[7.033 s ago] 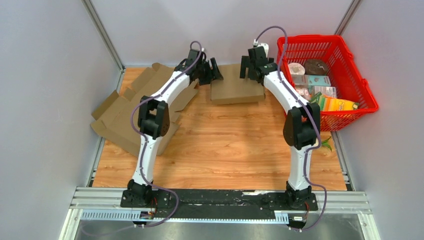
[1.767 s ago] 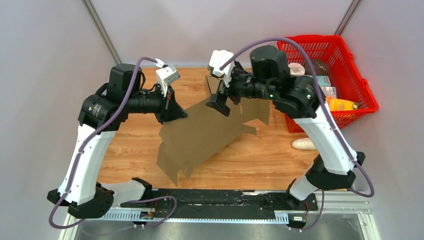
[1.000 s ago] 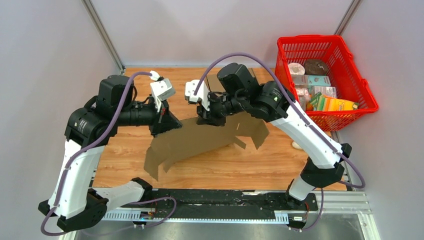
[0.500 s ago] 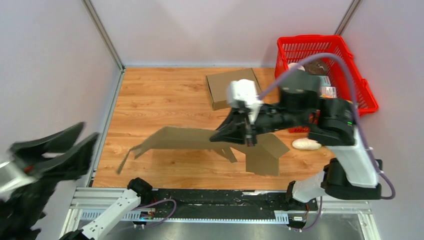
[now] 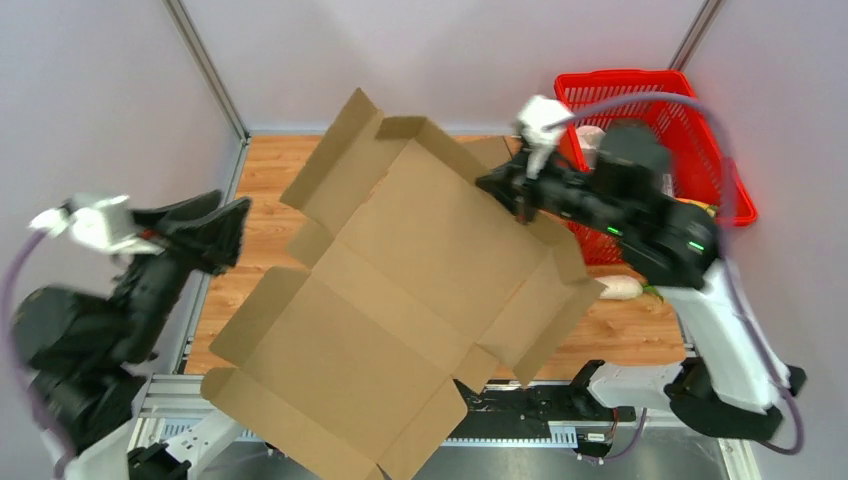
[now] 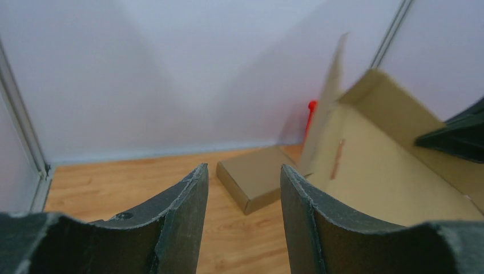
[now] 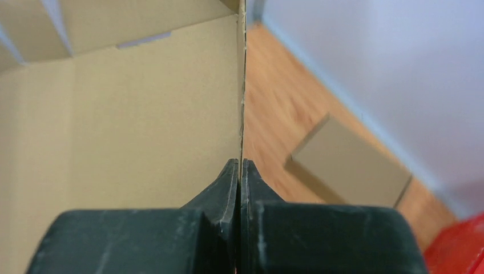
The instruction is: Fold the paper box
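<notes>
The paper box is a large flat brown cardboard blank (image 5: 400, 300), flaps spread, lifted high off the table and tilted up. My right gripper (image 5: 513, 195) is shut on its upper right edge. In the right wrist view the thin cardboard edge (image 7: 241, 85) runs straight into the closed jaws of that gripper (image 7: 240, 164), with the panel (image 7: 125, 114) to their left. My left gripper (image 5: 222, 215) hangs open at the far left, apart from the blank. Nothing is between its fingers (image 6: 243, 168); the blank (image 6: 376, 165) shows to their right.
A folded brown box (image 6: 257, 180) lies on the wooden table at the back, also in the right wrist view (image 7: 351, 162). A red basket (image 5: 700, 110) of groceries stands at the back right. A white object (image 5: 620, 288) lies on the table near the basket.
The left gripper has let go of the blank, opened and drawn off to the far left. The right gripper has swung the blank up from low over the table to high and tilted.
</notes>
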Robot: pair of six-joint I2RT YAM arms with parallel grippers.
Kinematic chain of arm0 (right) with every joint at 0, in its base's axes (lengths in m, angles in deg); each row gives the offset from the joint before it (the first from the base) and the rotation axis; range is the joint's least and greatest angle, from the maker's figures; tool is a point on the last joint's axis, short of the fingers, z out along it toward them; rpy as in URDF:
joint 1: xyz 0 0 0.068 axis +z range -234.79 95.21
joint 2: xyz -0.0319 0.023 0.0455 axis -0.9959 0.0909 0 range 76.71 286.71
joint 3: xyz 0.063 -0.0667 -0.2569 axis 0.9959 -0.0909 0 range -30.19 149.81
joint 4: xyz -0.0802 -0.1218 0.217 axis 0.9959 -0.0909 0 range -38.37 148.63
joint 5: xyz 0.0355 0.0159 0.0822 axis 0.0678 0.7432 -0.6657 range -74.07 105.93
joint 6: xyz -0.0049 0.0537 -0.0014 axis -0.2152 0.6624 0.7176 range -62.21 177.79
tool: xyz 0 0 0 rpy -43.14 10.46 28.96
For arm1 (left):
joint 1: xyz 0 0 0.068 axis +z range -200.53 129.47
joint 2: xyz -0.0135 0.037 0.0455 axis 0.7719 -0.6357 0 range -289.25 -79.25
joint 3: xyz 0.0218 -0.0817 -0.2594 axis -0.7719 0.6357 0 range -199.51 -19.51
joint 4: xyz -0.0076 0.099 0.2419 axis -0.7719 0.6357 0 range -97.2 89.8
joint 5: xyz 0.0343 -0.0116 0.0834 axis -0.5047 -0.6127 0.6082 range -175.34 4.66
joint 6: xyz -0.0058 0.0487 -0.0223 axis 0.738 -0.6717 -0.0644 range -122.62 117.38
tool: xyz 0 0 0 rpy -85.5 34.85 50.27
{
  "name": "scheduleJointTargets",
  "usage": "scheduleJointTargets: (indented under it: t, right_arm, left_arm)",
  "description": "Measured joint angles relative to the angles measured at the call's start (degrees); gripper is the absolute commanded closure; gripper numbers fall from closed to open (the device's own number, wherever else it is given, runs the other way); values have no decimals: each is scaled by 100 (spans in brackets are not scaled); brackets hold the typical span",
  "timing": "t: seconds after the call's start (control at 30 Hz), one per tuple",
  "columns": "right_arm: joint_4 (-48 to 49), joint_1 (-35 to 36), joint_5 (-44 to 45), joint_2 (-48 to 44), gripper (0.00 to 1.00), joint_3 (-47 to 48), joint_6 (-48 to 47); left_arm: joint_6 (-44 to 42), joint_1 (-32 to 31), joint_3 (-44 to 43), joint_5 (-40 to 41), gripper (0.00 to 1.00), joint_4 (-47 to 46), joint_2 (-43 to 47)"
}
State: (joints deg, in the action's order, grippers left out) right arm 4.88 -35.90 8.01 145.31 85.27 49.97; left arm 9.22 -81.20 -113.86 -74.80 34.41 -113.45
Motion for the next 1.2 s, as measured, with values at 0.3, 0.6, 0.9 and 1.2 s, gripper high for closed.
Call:
scheduleJointTargets:
  t: [0.3,0.6,0.9,1.2]
  right_arm:
    - [542,-1287,-350,1976,100,-2463,-855]
    - [627,-1974,-1290,2319,100,-2496,-1690]
    - [400,-2052,-1899,2723,100,-2059,-2098]
    - [186,-2052,-2105,2798,100,-1770,-2282]
  left_arm:
    - [170,0,1606,-76,43,66,-1088]
    - [1095,1106,3462,-1766,42,-1991,-2208]
    - [656,826,3477,-2540,36,-3552,-3694]
    - [-503,619,2704,-2437,45,-3576,-4258]
